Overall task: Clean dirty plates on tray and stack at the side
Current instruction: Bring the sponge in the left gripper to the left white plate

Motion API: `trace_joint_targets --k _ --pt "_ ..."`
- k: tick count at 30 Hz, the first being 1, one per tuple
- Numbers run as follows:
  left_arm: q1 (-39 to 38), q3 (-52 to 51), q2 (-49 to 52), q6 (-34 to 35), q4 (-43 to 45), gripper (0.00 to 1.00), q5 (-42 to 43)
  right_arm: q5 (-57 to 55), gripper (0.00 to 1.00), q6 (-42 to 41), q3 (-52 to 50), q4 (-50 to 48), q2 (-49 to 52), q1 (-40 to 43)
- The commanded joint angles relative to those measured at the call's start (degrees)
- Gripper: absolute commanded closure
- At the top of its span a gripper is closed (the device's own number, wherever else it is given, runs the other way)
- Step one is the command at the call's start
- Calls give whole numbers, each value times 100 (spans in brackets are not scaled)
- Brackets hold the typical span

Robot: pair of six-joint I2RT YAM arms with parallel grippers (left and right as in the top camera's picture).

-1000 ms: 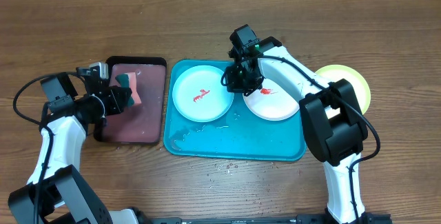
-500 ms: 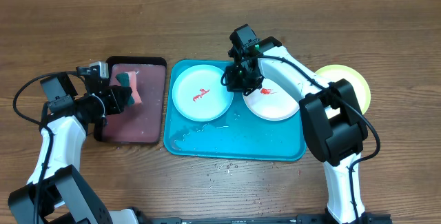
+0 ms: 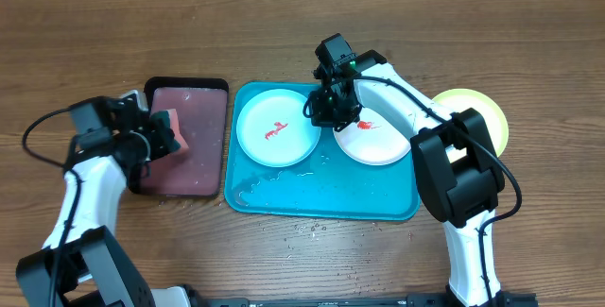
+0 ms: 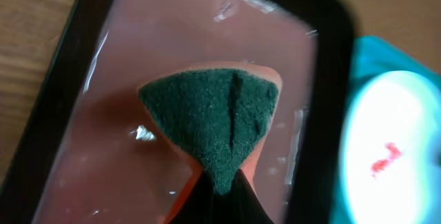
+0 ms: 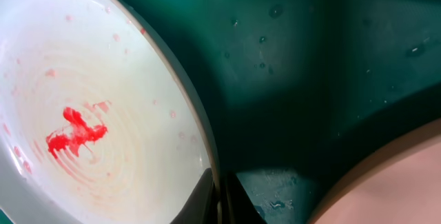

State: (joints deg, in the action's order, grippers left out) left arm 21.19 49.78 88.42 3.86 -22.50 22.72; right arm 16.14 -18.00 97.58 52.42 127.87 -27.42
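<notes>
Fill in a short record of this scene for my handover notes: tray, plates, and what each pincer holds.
tray: turquoise tray, wet patches on its floor
plates on tray: two, side by side, each with a red smear: left plate, right plate
third plate: yellow-green plate, off the tray to its right, partly hidden
left pincer: shut on the sponge, over the small tray
right pincer: shut on a plate rim, seemingly the left plate's
stack: none yet
</notes>
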Motion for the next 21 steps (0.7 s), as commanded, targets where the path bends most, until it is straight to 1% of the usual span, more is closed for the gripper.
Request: trace_joint_targets --k 1,3,6,9,12,16,21 --pt "-610 -50 20 452 -17 96 -1434 50 96 -31 74 46 -68 -28" --pt "-940 -15 20 448 -20 96 -1613 52 96 -55 74 85 -68 -28" --pt "-1325 192 20 431 -173 96 -1598 52 96 -162 74 129 -68 -28" --pt "-1679 632 20 291 -564 96 -1491 70 96 -160 74 144 -68 -33" --pt "-2094 1043 20 79 -782 96 -1172 70 96 -157 74 155 -68 -39" --pt "-2677 1169 35 118 -531 96 -955 70 96 -162 74 149 -68 -48" --pt "-3285 1167 343 699 -70 96 -962 68 96 -160 74 149 -68 -92"
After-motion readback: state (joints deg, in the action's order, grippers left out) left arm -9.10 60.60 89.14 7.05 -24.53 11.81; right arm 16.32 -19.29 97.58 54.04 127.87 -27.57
